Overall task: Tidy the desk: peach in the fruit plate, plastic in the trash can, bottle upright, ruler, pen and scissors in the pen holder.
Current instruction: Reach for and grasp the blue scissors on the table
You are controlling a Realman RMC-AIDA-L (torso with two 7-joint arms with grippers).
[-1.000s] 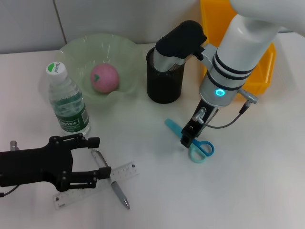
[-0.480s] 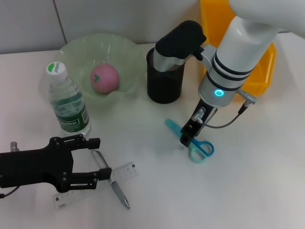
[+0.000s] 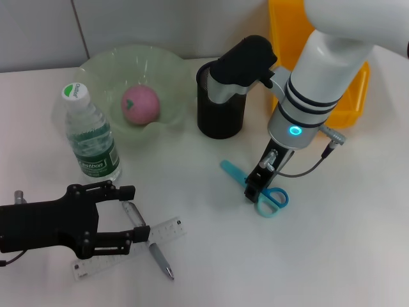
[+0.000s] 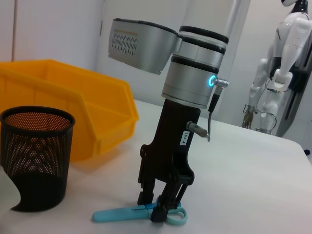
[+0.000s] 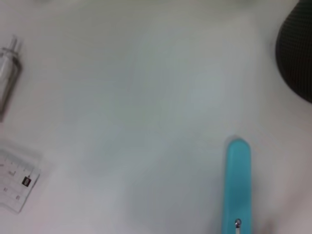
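teal plastic-handled scissors [image 3: 259, 190] lie flat on the white desk [image 3: 332, 243] near the black mesh pen holder [image 3: 220, 109]; the right gripper [image 3: 254, 190] has dropped onto them, jaws narrowly astride the pivot (grip unconfirmed), so lifting seems next

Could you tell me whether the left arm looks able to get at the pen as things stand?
Probably yes: the left gripper hovers open above the pen, nothing lying between. The ruler lies under the pen, which may complicate a clean pinch.
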